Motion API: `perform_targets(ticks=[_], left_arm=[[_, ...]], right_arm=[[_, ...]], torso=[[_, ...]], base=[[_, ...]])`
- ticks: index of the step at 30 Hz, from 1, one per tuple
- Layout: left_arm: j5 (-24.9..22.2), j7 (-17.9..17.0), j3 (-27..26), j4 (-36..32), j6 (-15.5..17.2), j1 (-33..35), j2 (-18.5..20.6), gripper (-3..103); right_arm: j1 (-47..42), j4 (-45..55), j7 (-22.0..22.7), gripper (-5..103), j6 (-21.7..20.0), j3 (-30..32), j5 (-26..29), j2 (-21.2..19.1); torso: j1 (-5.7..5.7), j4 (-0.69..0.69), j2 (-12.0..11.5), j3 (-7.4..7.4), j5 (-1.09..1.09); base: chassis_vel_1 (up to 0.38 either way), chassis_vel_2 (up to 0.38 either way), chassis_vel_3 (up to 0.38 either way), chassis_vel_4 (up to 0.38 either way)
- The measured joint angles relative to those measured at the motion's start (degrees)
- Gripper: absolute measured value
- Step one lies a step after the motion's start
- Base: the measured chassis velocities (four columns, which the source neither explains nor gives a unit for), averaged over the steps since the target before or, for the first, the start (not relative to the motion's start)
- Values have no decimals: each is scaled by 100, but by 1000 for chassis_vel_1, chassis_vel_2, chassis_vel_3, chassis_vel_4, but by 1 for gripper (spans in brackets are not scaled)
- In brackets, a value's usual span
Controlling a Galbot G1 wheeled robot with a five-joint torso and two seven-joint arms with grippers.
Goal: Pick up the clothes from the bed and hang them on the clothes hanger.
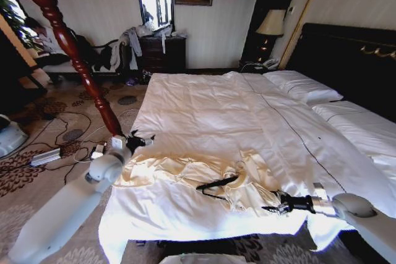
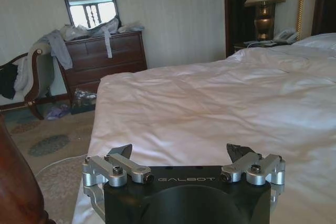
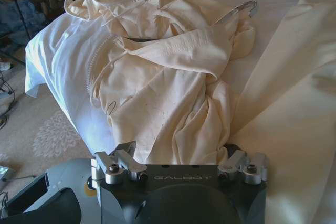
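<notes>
Cream shirt (image 1: 185, 174) crumpled on bed (image 1: 204, 109) (hanger (image 1: 218, 183) atop); right gripper (image 1: 272, 205) spread wide at hem.

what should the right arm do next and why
Probably ease the right gripper forward and close on the shirt's near edge. Its fingers are open with cream fabric bunched between them, and the black hanger lies tangled in the shirt on the bed. The left gripper hovers open at the bed's left edge.

The cream shirt (image 1: 185, 174) lies crumpled near the foot edge of the white bed (image 1: 204, 109), with the black hanger (image 1: 218, 183) lying on top of it.
</notes>
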Motion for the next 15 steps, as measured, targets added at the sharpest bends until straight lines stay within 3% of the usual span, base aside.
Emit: perform_targets(ticks=[1,3,4,7,10,13,15], left_arm=[[-5,-2,9,0,1,-6,7,100],[-6,-5,18,0,2,-6,8,100],[-5,-10,37,0,3,-1,7,100],[-2,-20,56,-1,3,10,-11,100],[2,-39,93,4,3,-3,-57,100],[2,-48,110,13,3,-23,-69,100],[2,-55,123,20,0,-37,-69,100]], right_arm=[[15,-8,-34,81,2,-12,0,3],[26,-15,-76,81,3,-18,0,4],[38,-19,-153,70,6,-19,-3,3],[40,-19,-228,64,11,-8,-31,-5],[27,-21,-241,47,92,53,-185,-9],[17,-28,-207,42,200,90,-386,16],[-10,-4,-88,31,334,122,-597,37]], torso=[[0,0,0,0,0],[0,0,0,0,1],[0,1,0,0,0],[0,1,0,0,1],[0,1,0,0,0],[0,1,0,0,0],[0,0,0,0,0]], base=[[0,0,0,0],[0,0,0,0],[0,0,0,0],[0,0,0,0],[0,0,0,0],[0,0,0,0],[0,0,0,0]])
